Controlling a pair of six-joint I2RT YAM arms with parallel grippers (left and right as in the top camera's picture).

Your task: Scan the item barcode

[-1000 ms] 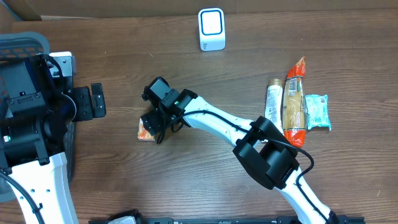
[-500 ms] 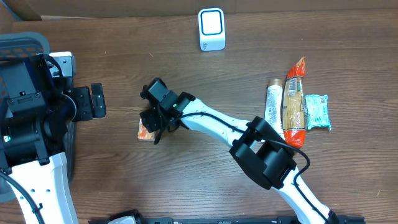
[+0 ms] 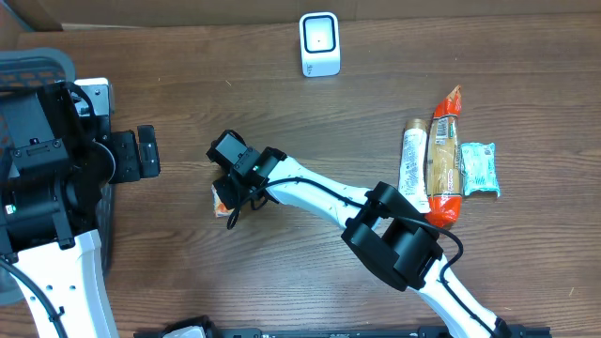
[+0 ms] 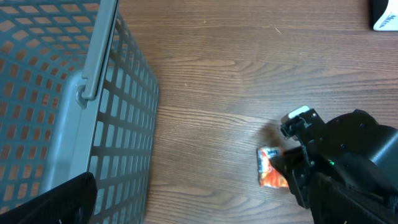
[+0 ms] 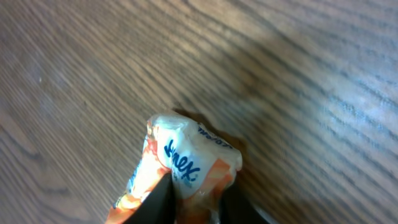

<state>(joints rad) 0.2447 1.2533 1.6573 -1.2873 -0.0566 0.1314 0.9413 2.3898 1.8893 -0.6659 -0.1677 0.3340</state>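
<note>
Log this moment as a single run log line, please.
phase: pickup | right gripper: shut on orange tissue pack | left gripper: open, empty | scanner: far side, pack not yet presented

packet (image 5: 186, 165): small soft pack, orange and white, blue lettering on white end. Crumpled and bunched, pinched from both sides by right hand (image 5: 196, 202). Sits on wood counter (image 3: 282, 113), left of centre. From overhead mostly hidden under hand, only orange edge showing.
scanner (image 3: 320, 43): white block with blue-rimmed face, upright at far edge of counter, well apart from packet.
</note>
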